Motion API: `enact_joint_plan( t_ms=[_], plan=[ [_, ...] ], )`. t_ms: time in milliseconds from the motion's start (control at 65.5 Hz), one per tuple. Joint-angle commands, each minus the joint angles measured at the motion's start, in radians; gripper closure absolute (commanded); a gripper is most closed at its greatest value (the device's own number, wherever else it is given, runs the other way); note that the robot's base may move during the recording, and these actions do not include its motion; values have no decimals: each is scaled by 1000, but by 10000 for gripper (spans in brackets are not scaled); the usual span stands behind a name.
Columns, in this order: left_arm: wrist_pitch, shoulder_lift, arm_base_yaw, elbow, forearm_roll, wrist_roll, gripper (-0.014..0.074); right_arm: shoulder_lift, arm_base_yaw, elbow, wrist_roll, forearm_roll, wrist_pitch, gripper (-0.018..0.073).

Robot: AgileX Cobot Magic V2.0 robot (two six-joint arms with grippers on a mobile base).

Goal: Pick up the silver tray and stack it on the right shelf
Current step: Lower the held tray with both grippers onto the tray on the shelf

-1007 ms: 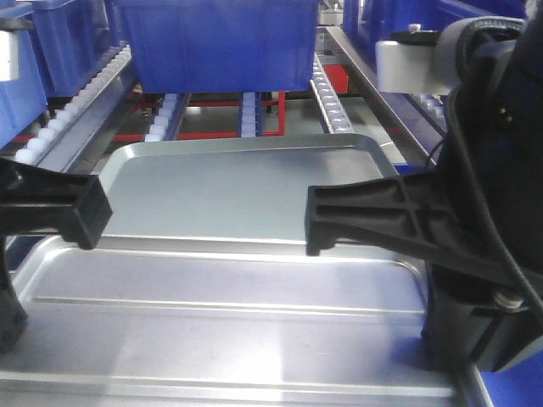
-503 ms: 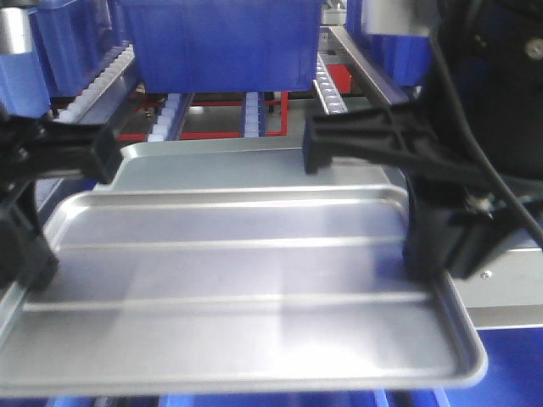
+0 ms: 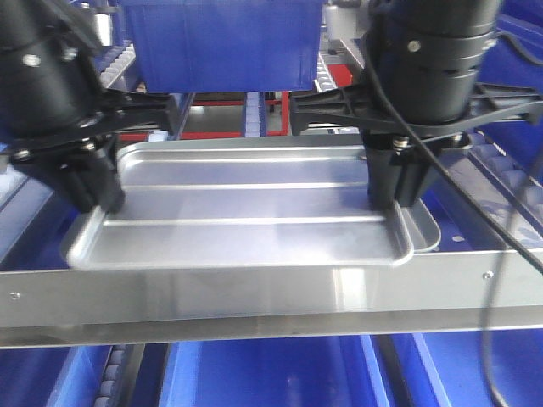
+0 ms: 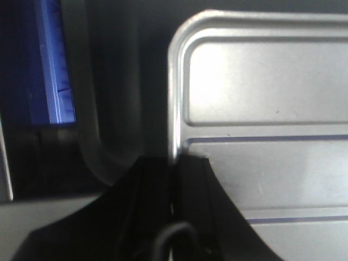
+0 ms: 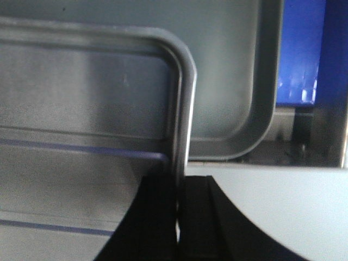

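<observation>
**A:** Where is the tray (image 3: pixel 246 216) sitting, and who is holding it?

**B:** It is hanging level across the front bar (image 3: pixel 254 297) of the shelf (image 3: pixel 251 114), over the big tray (image 3: pixel 424 231) lying there. The left gripper (image 3: pixel 95 191) is pinching its left rim and the right gripper (image 3: pixel 390 199) its right rim. In both wrist views the fingers are clamping that rim between them.

**A:** Are the two trays touching?

**B:** I cannot tell. The big one is peeking out past the right edge and corner.

**A:** So what is the lowering asking for?

**B:** I am judging that both arms should be descending together, so the tray is staying flat and square to the front bar. Its corners should be landing inside the big tray's rim, not riding on it. The jaws should be opening only once the tray is resting, then lifting straight up clear of the rims.

**A:** And the count?

**B:** I am counting two trays, two grippers, two ridges (image 3: pixel 246 222) across the held tray's floor, one bin (image 3: pixel 221 42) toward the shelf's back edge, and two screws (image 3: pixel 487 275) showing on the bar.
</observation>
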Motion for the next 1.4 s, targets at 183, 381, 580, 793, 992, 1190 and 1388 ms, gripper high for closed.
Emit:
enact_joint_plan(
  t_ms=[183,381,580,793,992,1190,1388],
  plan=[
    [-124,108,21,-186,-64,40,696,111,-63,-225,-117,101,-162,491],
    [-126,169,42,-254,-68,40,696,189,-81,-310,-125,101,-166,491],
    [-117,206,55,-286,-70,40,697,230,-86,-344,-126,101,-170,491],
    [-115,206,55,-286,-70,40,697,234,-86,-344,-126,101,-172,491],
    [-117,206,55,-286,-70,40,697,234,-86,-344,-126,101,-168,491],
    [-123,206,52,-286,-70,40,697,234,-86,-344,-126,101,-150,490],
    [-119,206,52,-286,-70,40,696,234,-86,-344,-126,101,-140,477]
  ],
)
